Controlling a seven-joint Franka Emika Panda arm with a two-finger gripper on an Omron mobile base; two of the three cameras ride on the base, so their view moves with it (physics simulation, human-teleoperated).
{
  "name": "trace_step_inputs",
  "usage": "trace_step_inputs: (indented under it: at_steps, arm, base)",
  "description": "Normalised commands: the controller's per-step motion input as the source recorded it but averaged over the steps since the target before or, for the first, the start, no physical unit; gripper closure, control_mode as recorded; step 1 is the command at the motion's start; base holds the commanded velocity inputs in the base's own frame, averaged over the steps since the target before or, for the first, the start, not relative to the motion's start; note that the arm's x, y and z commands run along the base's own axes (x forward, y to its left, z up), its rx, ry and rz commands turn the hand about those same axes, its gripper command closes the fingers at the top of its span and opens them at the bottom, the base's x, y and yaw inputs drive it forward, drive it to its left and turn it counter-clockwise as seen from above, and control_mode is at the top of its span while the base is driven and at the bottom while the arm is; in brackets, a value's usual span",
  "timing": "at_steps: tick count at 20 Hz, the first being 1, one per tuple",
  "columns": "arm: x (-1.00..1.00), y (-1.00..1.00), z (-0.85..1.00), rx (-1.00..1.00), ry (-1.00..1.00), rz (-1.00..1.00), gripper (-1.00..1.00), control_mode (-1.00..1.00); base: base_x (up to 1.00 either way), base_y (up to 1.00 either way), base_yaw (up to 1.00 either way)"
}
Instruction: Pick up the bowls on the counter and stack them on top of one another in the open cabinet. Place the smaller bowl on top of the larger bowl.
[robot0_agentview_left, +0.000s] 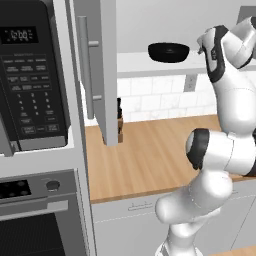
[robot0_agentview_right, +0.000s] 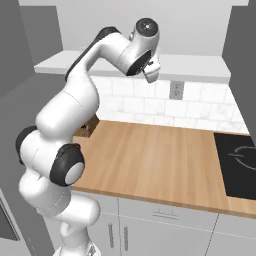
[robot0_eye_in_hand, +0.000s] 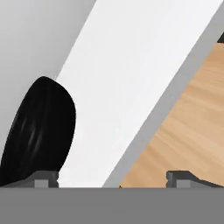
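A glossy black bowl (robot0_agentview_left: 169, 51) stands on the white shelf board (robot0_agentview_left: 145, 64) of the open cabinet; I cannot tell whether it is one bowl or two stacked. My gripper (robot0_agentview_left: 201, 48) hangs just right of it at shelf height, apart from it. In the hand view the bowl (robot0_eye_in_hand: 39, 131) lies to the left, on the white shelf (robot0_eye_in_hand: 131, 78). There the gripper (robot0_eye_in_hand: 112, 179) is open, its fingertips (robot0_eye_in_hand: 41, 179) wide apart with nothing between them. From the right base view the gripper (robot0_agentview_right: 151, 74) is in front of the shelf (robot0_agentview_right: 200, 67).
The cabinet's grey door (robot0_agentview_left: 106, 70) with its silver bar handle (robot0_agentview_left: 84, 65) stands open left of the bowl. A black microwave (robot0_agentview_left: 30, 75) and an oven (robot0_agentview_left: 35, 220) are at the far left. The wood counter (robot0_agentview_right: 150, 160) carries a dark block (robot0_agentview_left: 120, 122); the black stove (robot0_agentview_right: 237, 160) lies to its right.
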Motion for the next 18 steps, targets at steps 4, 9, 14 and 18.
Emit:
trace_step_inputs:
  at_steps: [4, 9, 14, 18]
  arm:
    - [-1.0, -0.33, -1.0, 0.0, -0.09, 0.0, -1.0, -1.0]
    - [-1.0, -0.05, -1.0, -0.19, 0.0, 0.0, -1.0, -1.0]
    - [-0.85, -0.18, -1.0, -0.13, 0.05, -0.04, -1.0, -1.0]
    - [0.11, -0.06, -0.31, -0.01, 0.2, 0.0, -1.0, -1.0]
  base:
    - [0.0, 0.0, 0.0]
    - [0.0, 0.0, 0.0]
    - [0.0, 0.0, 0.0]
    - [0.0, 0.0, 0.0]
